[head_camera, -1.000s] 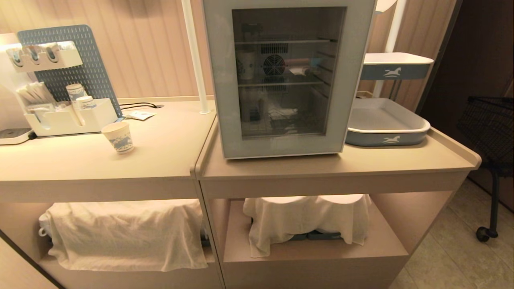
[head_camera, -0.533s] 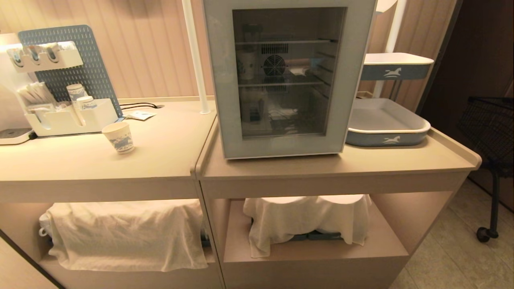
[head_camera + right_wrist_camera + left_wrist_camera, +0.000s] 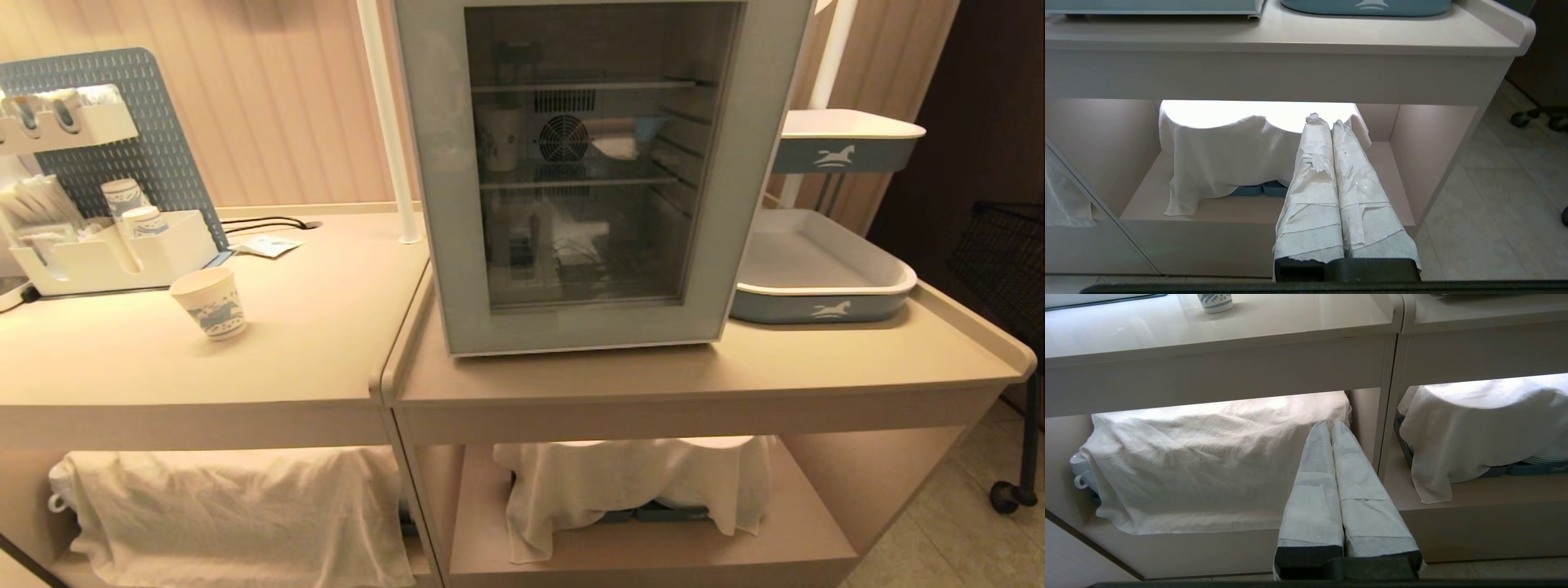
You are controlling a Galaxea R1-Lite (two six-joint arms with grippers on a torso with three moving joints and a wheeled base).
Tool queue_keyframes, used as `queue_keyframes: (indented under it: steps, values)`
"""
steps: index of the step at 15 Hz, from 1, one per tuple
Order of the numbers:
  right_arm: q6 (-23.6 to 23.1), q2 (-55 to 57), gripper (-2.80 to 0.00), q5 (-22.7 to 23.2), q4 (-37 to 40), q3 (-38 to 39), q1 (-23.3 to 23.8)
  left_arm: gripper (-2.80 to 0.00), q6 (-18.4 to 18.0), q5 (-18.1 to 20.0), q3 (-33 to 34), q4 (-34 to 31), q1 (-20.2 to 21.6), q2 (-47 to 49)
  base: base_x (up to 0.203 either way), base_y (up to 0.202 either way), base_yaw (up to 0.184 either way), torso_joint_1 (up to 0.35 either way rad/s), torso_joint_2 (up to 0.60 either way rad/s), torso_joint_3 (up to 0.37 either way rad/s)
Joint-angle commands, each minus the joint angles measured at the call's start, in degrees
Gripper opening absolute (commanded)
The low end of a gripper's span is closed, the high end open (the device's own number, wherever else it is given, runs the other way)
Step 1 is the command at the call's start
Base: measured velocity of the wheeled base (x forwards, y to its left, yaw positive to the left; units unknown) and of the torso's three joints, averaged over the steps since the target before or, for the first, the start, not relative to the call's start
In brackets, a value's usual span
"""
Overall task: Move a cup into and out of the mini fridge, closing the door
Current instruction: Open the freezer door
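1. Now the whole head view has shifted and grown: the camera has come closer, while the things stay put.
2. Left gripper [image 3: 1331,428] hangs low, fingers pressed together, empty; the cup [image 3: 210,303] stands on the counter [image 3: 326,327] above and beyond it.
3. Mini fridge [image 3: 767,49], door [image 3: 588,175] shut, sits above the right gripper [image 3: 1325,122], likewise pressed together, so opening likely comes next.

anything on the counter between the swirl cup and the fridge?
Nothing: bare countertop between the cup and the mini fridge, crossed only by the seam between the two counters, per the head view.
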State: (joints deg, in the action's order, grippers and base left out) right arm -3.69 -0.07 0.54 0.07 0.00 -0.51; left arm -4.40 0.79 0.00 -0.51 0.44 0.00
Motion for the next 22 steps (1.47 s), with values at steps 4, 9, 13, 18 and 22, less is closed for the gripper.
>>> queue_keyframes:
  steps: [4, 9, 13, 18, 22]
  values:
    - [0.03, -0.01, -2.80, -0.01, -0.07, 0.00, -0.02, -2.80, -1.23, 0.29, -0.24, 0.24, 0.00, 0.05, 0.000, 0.000, 0.000, 0.000, 0.00, 0.000]
    - [0.05, -0.01, -2.80, -0.01, -0.07, 0.00, -0.02, -2.80, -5.30, 0.85, -29.18, -7.05, -0.01, 7.58, 0.000, 0.000, 0.000, 0.000, 0.00, 0.000]
    - [0.07, -0.01, -2.80, -0.01, -0.07, 0.00, -0.02, -2.80, -7.31, -1.29, -62.63, -17.21, 0.20, 36.38, 0.000, 0.000, 0.000, 0.000, 0.00, 0.000]
    - [0.00, 0.05, -2.80, -0.01, -0.07, 0.00, -0.02, -2.80, -12.01, -3.37, -99.63, -17.97, 0.02, 77.81, 0.000, 0.000, 0.000, 0.000, 0.00, 0.000]
    - [0.00, 0.04, -2.80, -0.01, -0.07, 0.00, -0.02, -2.80, 2.28, -4.81, -108.59, -15.58, -4.35, 94.82, 0.000, 0.000, 0.000, 0.000, 0.00, 0.000]
